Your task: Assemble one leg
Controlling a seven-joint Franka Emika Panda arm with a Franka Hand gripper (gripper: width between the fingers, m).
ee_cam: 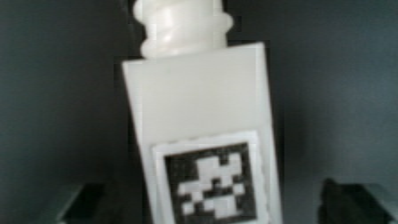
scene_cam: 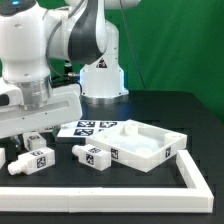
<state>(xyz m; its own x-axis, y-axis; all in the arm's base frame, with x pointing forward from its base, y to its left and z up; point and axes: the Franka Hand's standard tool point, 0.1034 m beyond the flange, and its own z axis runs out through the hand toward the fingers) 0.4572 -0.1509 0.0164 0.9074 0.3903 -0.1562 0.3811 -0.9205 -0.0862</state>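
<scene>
A white leg (ee_cam: 196,110) with a black-and-white tag (ee_cam: 214,180) fills the wrist view; its narrower peg end points away from the camera. My gripper (ee_cam: 214,206) is open. Its dark fingers (ee_cam: 80,205) stand on either side of the leg's tagged end with a gap on each side. In the exterior view the gripper (scene_cam: 32,138) hangs low at the exterior view's left, just above a tagged leg (scene_cam: 36,158) lying on the black table. Another leg (scene_cam: 92,155) lies to its right, and the end of the white rail shows at the left edge.
The large white square panel with a raised rim (scene_cam: 150,152) lies at the exterior view's right. The marker board (scene_cam: 88,127) lies behind the legs. A white rail (scene_cam: 110,186) runs along the table's front and right edge. The robot's base (scene_cam: 100,78) stands at the back.
</scene>
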